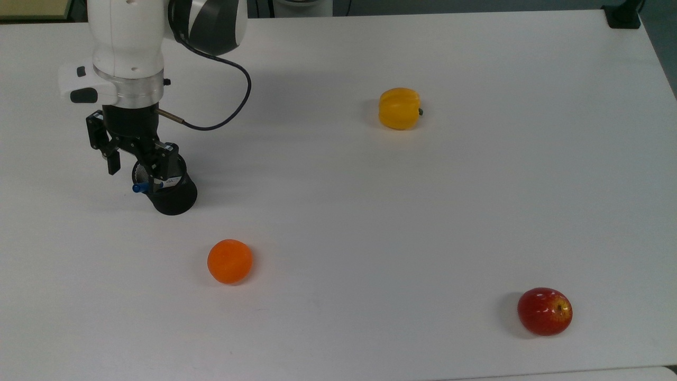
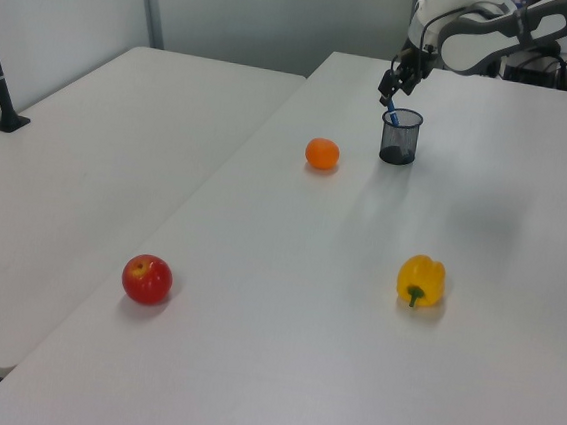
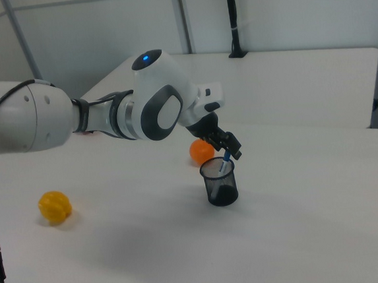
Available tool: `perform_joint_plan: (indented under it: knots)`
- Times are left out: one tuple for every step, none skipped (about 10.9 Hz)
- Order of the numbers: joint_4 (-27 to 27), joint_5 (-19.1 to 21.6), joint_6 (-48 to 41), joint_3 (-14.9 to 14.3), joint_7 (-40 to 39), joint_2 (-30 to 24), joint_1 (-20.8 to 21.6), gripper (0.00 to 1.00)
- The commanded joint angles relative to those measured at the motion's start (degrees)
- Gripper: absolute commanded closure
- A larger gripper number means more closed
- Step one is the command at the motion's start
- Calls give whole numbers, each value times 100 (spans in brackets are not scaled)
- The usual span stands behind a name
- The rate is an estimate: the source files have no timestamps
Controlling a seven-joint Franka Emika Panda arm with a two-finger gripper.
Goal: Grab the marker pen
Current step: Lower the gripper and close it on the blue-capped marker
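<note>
The marker pen (image 1: 142, 187) stands slanted inside a black mesh cup (image 1: 170, 194) on the white worktop (image 1: 370, 222), near the top view's left edge. What shows of it is slim: a blue cap end pokes out past the cup's rim toward the top view's left, and a short stretch of white barrel with a small dark printed label lies just behind it, the remainder being hidden by the claw and the cup wall. In the right view the pen (image 3: 225, 164) leans against the rim of the cup (image 3: 220, 182), blue tip uppermost; in the left view it (image 2: 391, 114) appears as a thin blue sliver rising from the cup (image 2: 399, 136). The claw (image 1: 135, 172) hangs directly over the cup's mouth with its two fingers spread apart, one finger on the top view's left outside the rim, the other down at the pen's barrel above the cup opening; nothing is clamped between them. From the left view the claw (image 2: 391, 87) sits just above the pen's top, and in the right view the claw (image 3: 227, 147) is close over the blue tip. An orange (image 1: 229, 261) lies near the cup, a yellow bell pepper (image 1: 400, 108) lies well apart toward the middle of the worktop, and a red apple (image 1: 545, 311) rests far off at the top view's lower right.
</note>
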Motion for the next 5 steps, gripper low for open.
perform_joint_plan:
  knots:
    - [65, -248, 202, -25, 306, 117, 60, 47]
    - [65, -275, 203, -25, 314, 126, 60, 51]
    - [65, -275, 237, -25, 314, 126, 60, 56]
    - [56, -275, 316, -25, 314, 135, 60, 62]
    - [48, -275, 326, -25, 323, 152, 69, 67]
